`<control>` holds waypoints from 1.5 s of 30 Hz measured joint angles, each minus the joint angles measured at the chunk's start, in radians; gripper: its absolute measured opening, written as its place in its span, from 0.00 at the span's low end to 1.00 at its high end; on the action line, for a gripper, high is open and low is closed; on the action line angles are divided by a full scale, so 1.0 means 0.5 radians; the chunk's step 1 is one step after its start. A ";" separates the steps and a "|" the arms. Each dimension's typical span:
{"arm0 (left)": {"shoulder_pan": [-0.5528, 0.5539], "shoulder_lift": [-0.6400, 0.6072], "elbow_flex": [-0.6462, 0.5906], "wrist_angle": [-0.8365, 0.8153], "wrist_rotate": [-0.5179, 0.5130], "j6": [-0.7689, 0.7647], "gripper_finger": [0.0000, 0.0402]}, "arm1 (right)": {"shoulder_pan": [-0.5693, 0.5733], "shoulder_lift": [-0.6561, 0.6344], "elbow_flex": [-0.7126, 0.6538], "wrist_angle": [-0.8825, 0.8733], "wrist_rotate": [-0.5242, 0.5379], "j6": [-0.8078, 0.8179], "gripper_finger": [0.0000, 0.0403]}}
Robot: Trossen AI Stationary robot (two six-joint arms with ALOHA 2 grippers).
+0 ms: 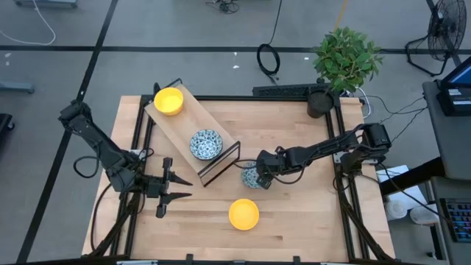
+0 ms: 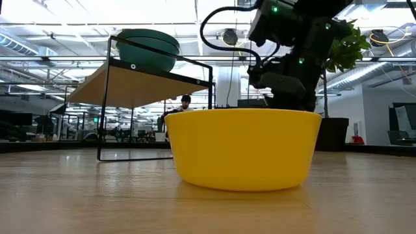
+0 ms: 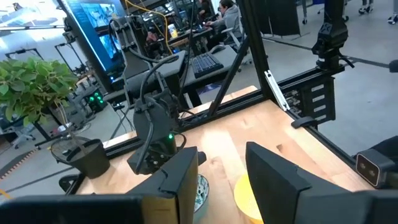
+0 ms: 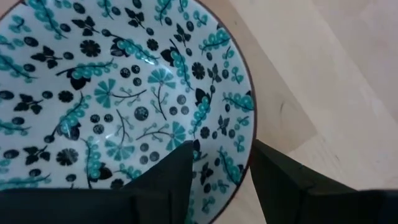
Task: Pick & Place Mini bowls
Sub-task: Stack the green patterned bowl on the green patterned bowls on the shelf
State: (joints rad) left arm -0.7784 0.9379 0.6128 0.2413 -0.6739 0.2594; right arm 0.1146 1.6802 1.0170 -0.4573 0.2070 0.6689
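Observation:
A wooden shelf on a black wire frame point(image 1: 193, 132) carries a yellow mini bowl point(image 1: 168, 101) and a blue-patterned one point(image 1: 206, 144). A second patterned bowl point(image 1: 251, 177) sits by the shelf's right end, below my right gripper point(image 1: 259, 177). In the right wrist view that gripper point(image 4: 221, 149) is open. One finger point(image 4: 171, 177) stands over the bowl's inside and the other point(image 4: 286, 180) outside its rim point(image 4: 247, 134). Another yellow bowl point(image 1: 243, 214) rests on the table near the front point(image 2: 244, 148). My left gripper point(image 1: 184, 189) waits open at the left point(image 3: 222, 152).
A black pot with a green plant point(image 1: 321, 101) stands at the far right corner, with a black bar point(image 1: 283, 90) beside it. Black rails point(image 1: 344, 169) edge the table. Bare wood lies between the front yellow bowl and the right rail point(image 1: 309, 213).

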 joint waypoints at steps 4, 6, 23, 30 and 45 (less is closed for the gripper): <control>0.000 0.000 0.000 0.000 0.000 0.000 0.34 | -0.005 0.000 -0.021 0.010 0.000 0.000 0.36; 0.000 0.000 0.000 -0.001 0.001 0.000 0.34 | -0.005 0.000 -0.021 0.009 0.000 -0.001 0.36; 0.000 0.000 0.001 -0.002 0.001 0.002 0.36 | -0.212 -0.199 -0.022 -0.459 0.005 0.001 0.36; 0.000 0.000 0.001 -0.010 0.001 0.002 0.36 | -0.355 -0.298 -0.022 -0.680 0.007 0.012 0.36; 0.000 -0.001 0.001 -0.011 -0.010 0.003 0.36 | -0.389 -0.302 -0.022 -0.818 -0.004 0.047 0.36</control>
State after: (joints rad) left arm -0.7784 0.9375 0.6132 0.2359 -0.6788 0.2607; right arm -0.0798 1.5291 1.0058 -0.8665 0.2047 0.6923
